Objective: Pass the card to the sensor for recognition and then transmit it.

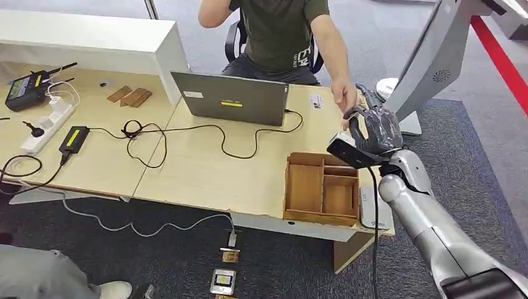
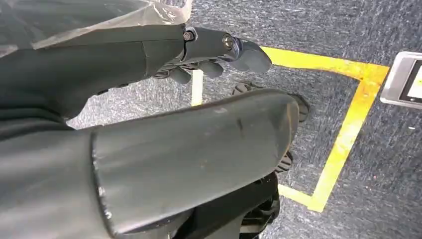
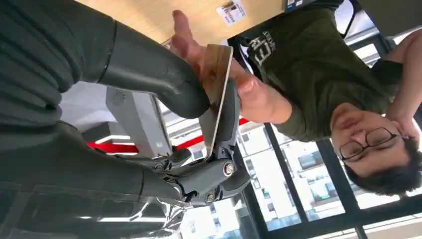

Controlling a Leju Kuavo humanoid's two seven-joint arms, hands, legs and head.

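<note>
Handover time: the right hand (image 3: 199,99) pinches the card (image 3: 217,94) between thumb and finger, above the desk's right end, where the person's hand (image 3: 239,84) already touches it; best to loosen only once they grip. It's thin, flat and wood-toned. The left hand (image 2: 214,55) hangs down, fingers open, holding nothing

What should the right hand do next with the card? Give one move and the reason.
Probably loosen its hold. The right hand pinches the card between thumb and fingers, and the person's hand already has the card's far end, so the handover looks ready.
</note>
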